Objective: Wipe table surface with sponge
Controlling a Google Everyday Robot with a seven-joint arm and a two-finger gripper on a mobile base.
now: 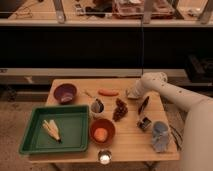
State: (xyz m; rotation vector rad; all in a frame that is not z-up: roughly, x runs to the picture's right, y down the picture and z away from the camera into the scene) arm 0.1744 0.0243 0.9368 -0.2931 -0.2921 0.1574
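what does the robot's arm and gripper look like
Smooth white arm of thick rounded tubular segments with a bulbous joint; small dark markings show. Its gripper, over the back right of the table surface, looks similarly pale.

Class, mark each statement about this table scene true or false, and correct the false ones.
1. The carrot lies on the table surface, outside the green tray. True.
2. The purple bowl stands inside the green tray. False: it stands on the table surface, beyond the tray's far edge.
3. The gripper is over the far part of the table, on the picture's right of the carrot. True.
4. The blue-grey cloth lies beside the purple bowl. False: it lies near the table's near right corner in the picture, far from that bowl.
5. Corn lies in the green tray. True.
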